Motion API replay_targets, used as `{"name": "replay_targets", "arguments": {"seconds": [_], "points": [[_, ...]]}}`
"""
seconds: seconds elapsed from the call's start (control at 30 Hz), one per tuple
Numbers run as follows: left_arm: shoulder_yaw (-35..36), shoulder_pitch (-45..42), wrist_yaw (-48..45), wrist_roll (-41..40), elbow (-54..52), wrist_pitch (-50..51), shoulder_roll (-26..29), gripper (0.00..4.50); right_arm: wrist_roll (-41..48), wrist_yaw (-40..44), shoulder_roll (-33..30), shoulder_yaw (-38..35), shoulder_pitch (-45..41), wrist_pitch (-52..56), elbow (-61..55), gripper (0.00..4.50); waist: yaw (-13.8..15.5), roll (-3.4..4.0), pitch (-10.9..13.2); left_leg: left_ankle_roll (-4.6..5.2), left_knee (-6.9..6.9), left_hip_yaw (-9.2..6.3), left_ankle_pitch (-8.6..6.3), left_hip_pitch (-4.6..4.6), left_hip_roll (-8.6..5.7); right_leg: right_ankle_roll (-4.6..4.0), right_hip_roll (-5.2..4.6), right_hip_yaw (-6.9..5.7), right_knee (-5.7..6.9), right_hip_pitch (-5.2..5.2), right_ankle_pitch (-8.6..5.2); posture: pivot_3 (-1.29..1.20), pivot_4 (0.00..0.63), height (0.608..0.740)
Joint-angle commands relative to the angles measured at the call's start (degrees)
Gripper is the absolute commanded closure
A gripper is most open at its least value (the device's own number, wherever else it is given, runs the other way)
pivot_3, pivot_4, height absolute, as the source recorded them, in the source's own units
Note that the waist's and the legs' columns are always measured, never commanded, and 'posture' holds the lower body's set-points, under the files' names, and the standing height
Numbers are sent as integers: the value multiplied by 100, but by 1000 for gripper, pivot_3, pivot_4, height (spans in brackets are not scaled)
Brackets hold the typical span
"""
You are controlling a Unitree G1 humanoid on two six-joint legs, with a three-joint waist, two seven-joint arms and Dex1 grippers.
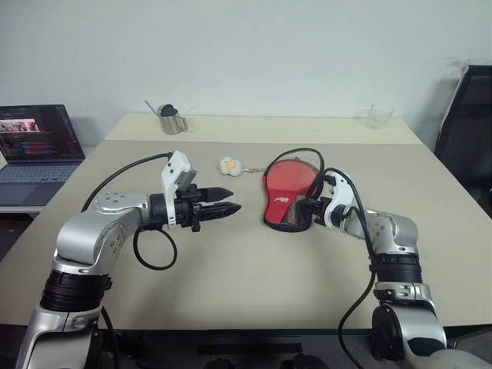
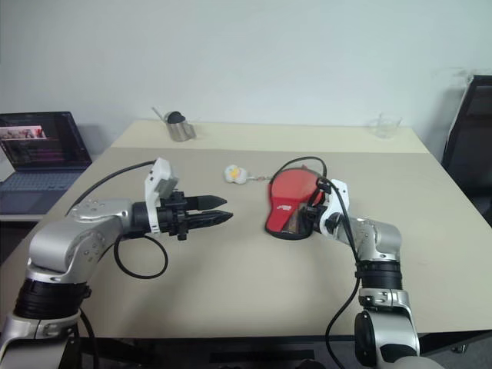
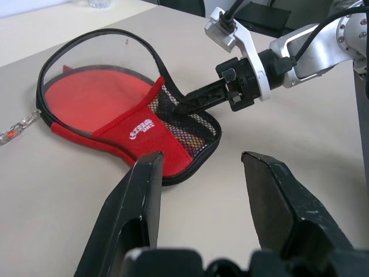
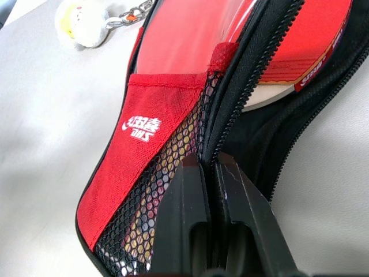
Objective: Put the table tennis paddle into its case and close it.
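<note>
Laptop (image 1: 38, 146), metal jug (image 1: 173, 119), glass (image 1: 379, 116) (far edge), chair (image 1: 467, 138)

A plain pale wall (image 1: 254, 54) fills the back of the room, evenly lit. A beige table (image 1: 254, 284) runs toward it; a seam crosses the top near its far edge. A metal cup (image 1: 174, 120) stands near the far left corner and a clear glass (image 1: 379, 116) near the far right corner. Beyond the table's left edge an open laptop (image 1: 34, 146) sits on a lower white surface, its screen lit. A dark chair (image 1: 467, 138) stands past the right edge.
</note>
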Motion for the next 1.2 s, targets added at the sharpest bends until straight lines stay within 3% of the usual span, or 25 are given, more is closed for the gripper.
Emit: {"name": "replay_targets", "arguments": {"seconds": [0.03,0.4,0.9,1.2], "points": [[106,-82,-12,-44,-130,-66,52,2144,58,79,-178,7,-4,167,-186,4474,1,0,0,0,0,0,0,0,0,0,0,0,0,0,0,0,150,740],[62,-121,-38,7,-64,-88,65,2144,726,1107,-843,666,556,1634,-1322,4474,7,0,0,1,-2,-1,-1,-2,-1,1,0,-1,-3,0,-1,0,150,740],[21,-185,-69,39,19,-115,32,2144,969,1864,-1297,1218,662,1910,-1803,4474,5,0,0,0,-1,-2,-1,-2,-3,1,2,-3,-6,0,-1,0,150,740],[17,-199,-119,62,37,-98,49,2144,1540,2457,-1486,1640,1081,2279,-2671,4474,4,-1,0,0,-1,-6,-1,-2,-1,0,2,-6,-5,0,-1,0,150,740]]}}
